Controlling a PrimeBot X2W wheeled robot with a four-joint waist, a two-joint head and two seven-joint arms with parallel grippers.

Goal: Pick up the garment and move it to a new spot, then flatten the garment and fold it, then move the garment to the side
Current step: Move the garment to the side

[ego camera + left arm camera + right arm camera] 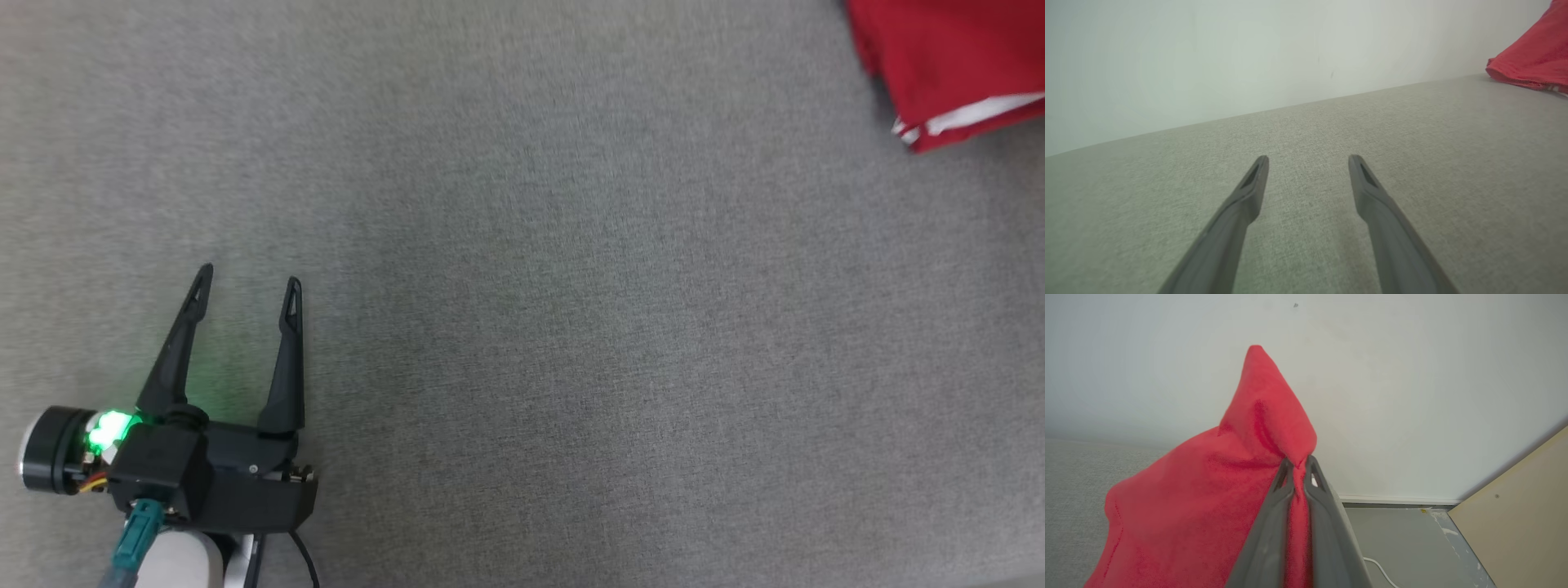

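Note:
The garment is red with a white stripe at its hem and lies bunched at the far right corner of the grey fabric surface. In the right wrist view my right gripper is shut on a fold of the garment, which rises in a peak above the fingertips and drapes down to the left. My left gripper stands open at the lower left of the head view, fingers spread over bare fabric with nothing between them. From the left wrist, the garment shows far off at the upper right.
A pale wall runs along the far edge of the surface. In the right wrist view, past the surface's edge, lie a grey floor, a white cable and a tan board.

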